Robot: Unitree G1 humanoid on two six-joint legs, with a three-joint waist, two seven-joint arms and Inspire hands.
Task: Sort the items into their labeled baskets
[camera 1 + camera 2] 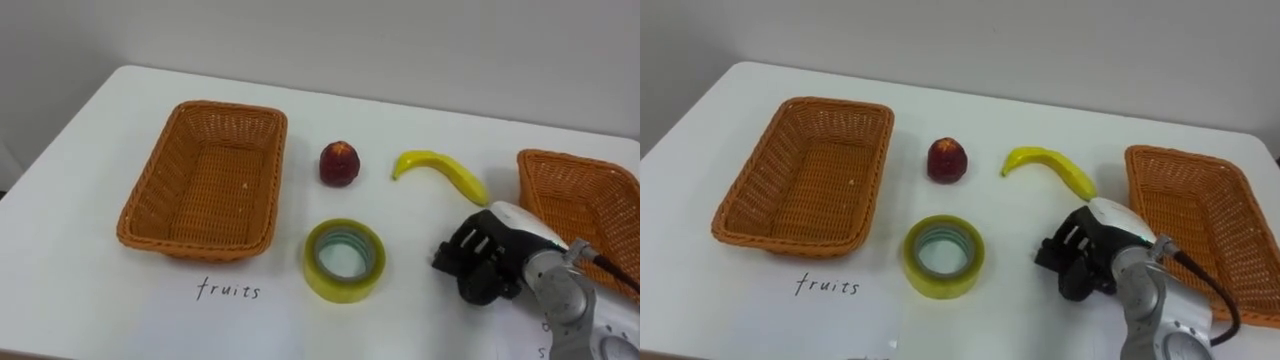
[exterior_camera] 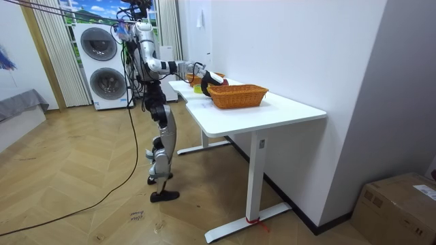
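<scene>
Inspecting the left eye view: right hand (image 1: 480,262), fingers closing, lies just short of the banana (image 1: 443,170), whose long axis slants leftward away from it. Right eye view: fruit basket (image 1: 805,185) well left. Room view: robot stands at the worktop (image 2: 272,112).

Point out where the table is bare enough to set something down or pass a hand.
Bare: the far strip behind the apple and banana, the margin left of the left basket, and the near edge below the tape. Crowded: between the baskets, where the robot hand sits close to the banana and the right basket.
</scene>
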